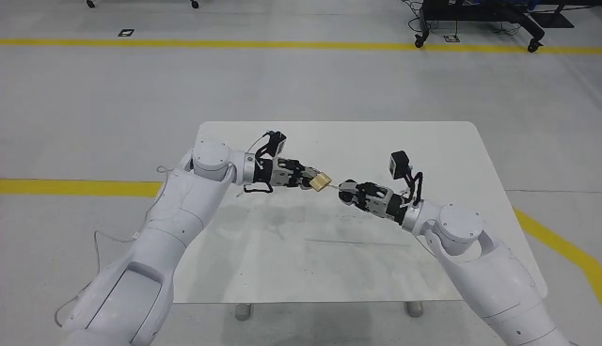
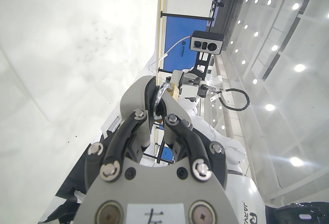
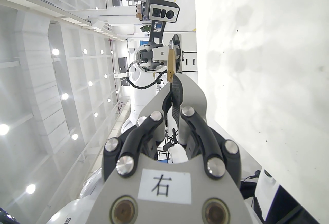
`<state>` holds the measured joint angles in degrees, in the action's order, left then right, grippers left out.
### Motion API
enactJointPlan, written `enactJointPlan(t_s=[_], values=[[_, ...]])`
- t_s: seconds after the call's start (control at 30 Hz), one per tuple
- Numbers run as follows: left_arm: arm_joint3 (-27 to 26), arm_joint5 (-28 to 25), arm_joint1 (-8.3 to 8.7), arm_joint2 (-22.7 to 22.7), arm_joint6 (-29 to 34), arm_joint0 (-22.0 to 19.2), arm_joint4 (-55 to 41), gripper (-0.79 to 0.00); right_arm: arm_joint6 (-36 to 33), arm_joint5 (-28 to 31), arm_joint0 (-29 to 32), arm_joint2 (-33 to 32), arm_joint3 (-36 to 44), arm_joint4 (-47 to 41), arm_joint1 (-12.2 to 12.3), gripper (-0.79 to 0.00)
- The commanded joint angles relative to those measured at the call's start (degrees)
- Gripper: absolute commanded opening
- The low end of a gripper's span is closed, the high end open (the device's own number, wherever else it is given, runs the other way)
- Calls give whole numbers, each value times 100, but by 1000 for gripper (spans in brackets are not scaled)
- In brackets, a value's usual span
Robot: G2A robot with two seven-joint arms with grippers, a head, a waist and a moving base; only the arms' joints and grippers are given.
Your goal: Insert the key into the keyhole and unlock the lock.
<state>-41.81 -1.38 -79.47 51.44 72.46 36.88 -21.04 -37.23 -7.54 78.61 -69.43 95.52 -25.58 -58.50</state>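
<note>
A brass padlock (image 1: 321, 181) hangs in the air above the middle of the white table (image 1: 282, 252). My left gripper (image 1: 303, 175) is shut on its steel shackle (image 2: 161, 92), and the brass body (image 2: 175, 91) sticks out past the fingertips. My right gripper (image 1: 344, 192) faces it from the other side, shut, its tips almost touching the padlock's lower end (image 3: 170, 65). The key sticks out from between the right gripper's black pads (image 3: 177, 96). I cannot tell whether its tip is inside the keyhole.
The table's edge (image 1: 499, 186) lies to the right of the right arm. Yellow floor lines (image 1: 282, 42) and wheeled racks stand far behind the table.
</note>
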Motion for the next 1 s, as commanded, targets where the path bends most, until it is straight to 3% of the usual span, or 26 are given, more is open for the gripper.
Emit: enactJointPlan(t_s=[0.0, 0.3, 0.53, 0.97], values=[[-24, 16, 7, 8, -7, 13, 5, -785, 0, -17, 6, 6, 3, 9, -4, -785], [-103, 22, 36, 127, -398, 98, -36, -785, 275, 44, 108, -13, 74, -2, -36, -785], [-274, -12, 71, 212, -880, 216, 81, -785, 992, 45, 201, 180, 276, 165, -114, -785], [-509, 86, 122, 242, -840, 339, 219, -785, 1595, -3, 135, 356, 291, 289, -231, -785]])
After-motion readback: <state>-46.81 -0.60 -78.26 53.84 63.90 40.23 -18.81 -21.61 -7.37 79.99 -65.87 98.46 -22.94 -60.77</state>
